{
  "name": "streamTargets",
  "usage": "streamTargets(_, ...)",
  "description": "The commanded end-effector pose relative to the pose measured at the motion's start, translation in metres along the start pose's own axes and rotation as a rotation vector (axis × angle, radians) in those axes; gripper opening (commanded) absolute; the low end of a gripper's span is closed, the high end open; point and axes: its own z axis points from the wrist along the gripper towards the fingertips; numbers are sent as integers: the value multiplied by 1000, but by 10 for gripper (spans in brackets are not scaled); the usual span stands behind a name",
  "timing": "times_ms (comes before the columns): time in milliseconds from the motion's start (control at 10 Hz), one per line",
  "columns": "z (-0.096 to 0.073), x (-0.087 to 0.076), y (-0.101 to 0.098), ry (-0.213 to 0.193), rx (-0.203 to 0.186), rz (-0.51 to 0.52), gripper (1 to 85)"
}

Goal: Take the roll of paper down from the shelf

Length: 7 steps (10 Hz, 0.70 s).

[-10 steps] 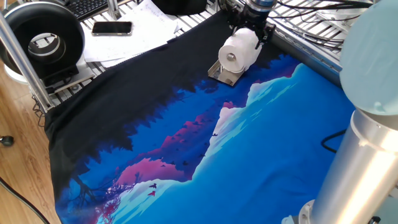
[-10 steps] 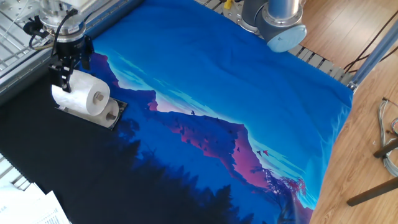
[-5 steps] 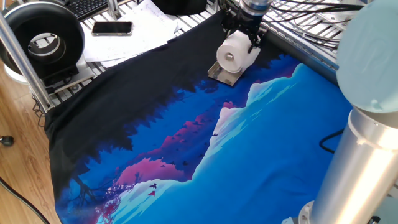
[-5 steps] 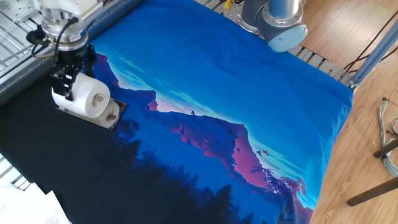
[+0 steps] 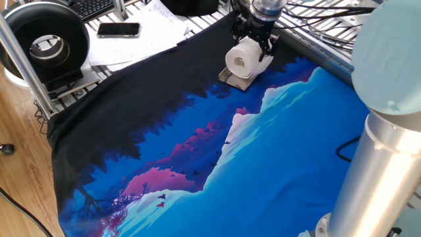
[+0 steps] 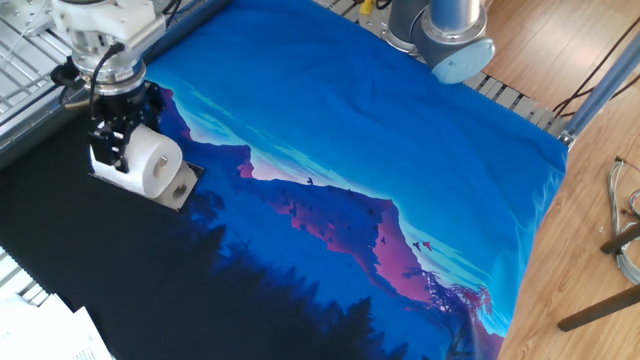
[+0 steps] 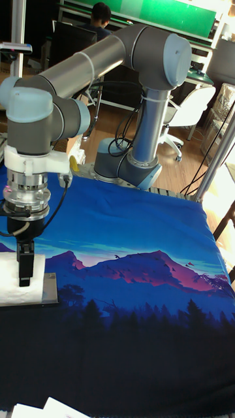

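The white roll of paper (image 5: 242,59) (image 6: 157,165) (image 7: 9,282) lies on its side on the small silvery shelf (image 5: 233,79) (image 6: 177,193) (image 7: 49,287), at the far dark edge of the blue cloth. My gripper (image 5: 254,43) (image 6: 116,142) (image 7: 25,273) comes straight down over the back half of the roll. Its black fingers stand on either side of the roll, reaching low along its flanks. The jaws look open around it, and I see no squeeze in the paper. The roll's hollow core faces the cameras in both fixed views.
A big black spool (image 5: 45,41), a phone (image 5: 118,29) and papers (image 5: 152,25) lie beyond the cloth's dark edge. Wire racks (image 6: 20,50) border the shelf's side. The arm's grey column (image 5: 388,131) and base (image 6: 440,35) stand at the cloth's opposite edge.
The gripper has come down from the top of the roll until its fingers straddle it. The roll has shifted slightly on the shelf.
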Motion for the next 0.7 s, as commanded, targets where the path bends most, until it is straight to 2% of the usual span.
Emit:
streamTargets(0, 4, -10, 5, -49, -28, 36, 850)
streamTargets(200, 2, -17, 5, -55, -43, 52, 850)
streamTargets(600, 5, -32, 0, -54, -43, 100, 850)
